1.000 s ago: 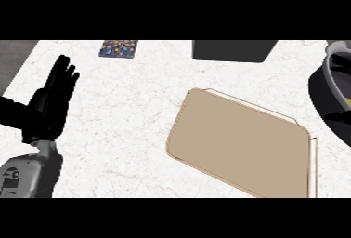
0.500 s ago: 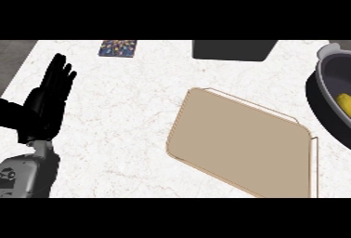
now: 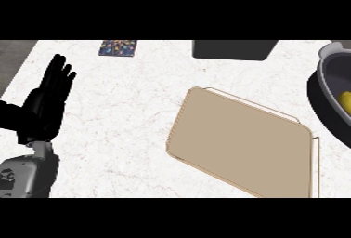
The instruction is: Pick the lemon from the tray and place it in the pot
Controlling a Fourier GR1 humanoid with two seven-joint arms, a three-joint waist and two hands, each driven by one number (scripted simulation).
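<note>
Left hand (image 3: 47,100): resting open at the left, fingers straight, holding nothing.
Yellow lemon (image 3: 346,100): lying inside the grey metal pot (image 3: 328,88), far right.
Flat tan tray (image 3: 240,142): sitting in the middle.

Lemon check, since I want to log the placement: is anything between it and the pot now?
No: a yellow lemon already lies inside the grey pot at the right edge, the tan tray bare.

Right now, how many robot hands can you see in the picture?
1: the left hand rests open at the left side of the counter, fingers up. The right hand is out of view.
</note>
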